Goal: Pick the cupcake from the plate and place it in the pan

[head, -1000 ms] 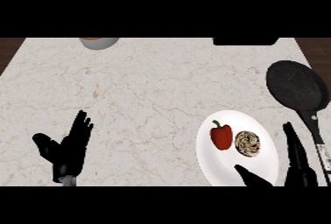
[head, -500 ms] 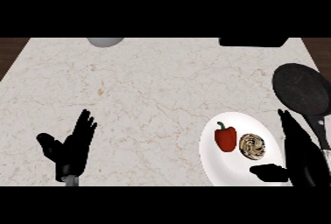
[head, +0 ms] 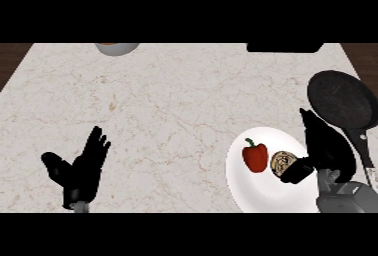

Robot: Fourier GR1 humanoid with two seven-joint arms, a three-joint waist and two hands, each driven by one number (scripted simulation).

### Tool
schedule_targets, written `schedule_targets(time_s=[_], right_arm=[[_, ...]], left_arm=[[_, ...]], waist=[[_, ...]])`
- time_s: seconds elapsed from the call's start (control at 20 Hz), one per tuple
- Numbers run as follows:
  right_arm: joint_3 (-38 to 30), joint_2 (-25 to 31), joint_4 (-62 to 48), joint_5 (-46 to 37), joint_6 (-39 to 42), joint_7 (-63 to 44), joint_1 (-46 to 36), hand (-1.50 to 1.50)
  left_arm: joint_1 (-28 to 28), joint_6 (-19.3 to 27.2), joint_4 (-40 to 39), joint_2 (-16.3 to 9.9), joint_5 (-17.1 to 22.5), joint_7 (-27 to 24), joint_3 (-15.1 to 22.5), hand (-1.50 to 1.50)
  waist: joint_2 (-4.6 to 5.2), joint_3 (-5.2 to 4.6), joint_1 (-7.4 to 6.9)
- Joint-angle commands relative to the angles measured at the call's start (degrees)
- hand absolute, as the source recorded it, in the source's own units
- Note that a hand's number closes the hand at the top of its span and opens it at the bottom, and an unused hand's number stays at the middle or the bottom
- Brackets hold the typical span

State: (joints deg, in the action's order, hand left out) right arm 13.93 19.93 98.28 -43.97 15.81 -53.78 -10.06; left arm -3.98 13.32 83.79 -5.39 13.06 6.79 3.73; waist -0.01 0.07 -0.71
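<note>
The cupcake lies on the white plate, right of a red pepper. The right hand is just beside it, fingers straight, thumb touching it, holding nothing. The black pan lies farther right on the tabletop. The left hand rests open near left.

The counter is pale cream stone veined with thin brownish lines. At lower right sits a plain white plate, bearing a red pepper with a green stem and a cupcake swirled in tan and brown. The pan at right is mostly black. Both hands, left hand and right hand, are black; the right forearm is grey.
</note>
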Motion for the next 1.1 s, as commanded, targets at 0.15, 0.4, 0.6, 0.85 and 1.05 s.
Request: schedule_targets(time_s=[0.15,0.4,0.6,0.85,1.05], right_arm=[[-0.96,-3.24,-6.21,5.43,9.39,-2.78,-2.09,-1.50],[-2.83,-2.26,-0.28,3.75,11.14,0.02,2.43,-1.50],[-4.38,-4.63,-7.80,0.67,4.28,5.48,-0.17,-1.50],[-0.76,-6.27,-0.18,-4.74,1.92,5.22,6.46,-1.50],[-4.74,-5.22,-8.45,-4.84,3.95,8.99,1.99,-1.50]], left_arm=[[-1.11,2.32,2.53,1.59,-1.50,1.97,1.30,0.00],[0.50,-1.10,-1.04,0.42,0.03,0.79,-2.12,0.00],[1.25,-0.52,-5.24,2.67,-1.27,-2.50,-1.54,0.00],[1.46,-0.43,-3.00,2.09,-2.18,-0.42,-1.93,0.00],[0.33,-1.53,-0.63,1.09,-1.68,1.00,-2.97,0.00]], waist=[[0.02,-0.07,0.43],[-0.02,-0.08,0.75],[0.05,-0.07,0.64],[-0.03,-0.07,0.86],[0.01,-0.07,0.59]])
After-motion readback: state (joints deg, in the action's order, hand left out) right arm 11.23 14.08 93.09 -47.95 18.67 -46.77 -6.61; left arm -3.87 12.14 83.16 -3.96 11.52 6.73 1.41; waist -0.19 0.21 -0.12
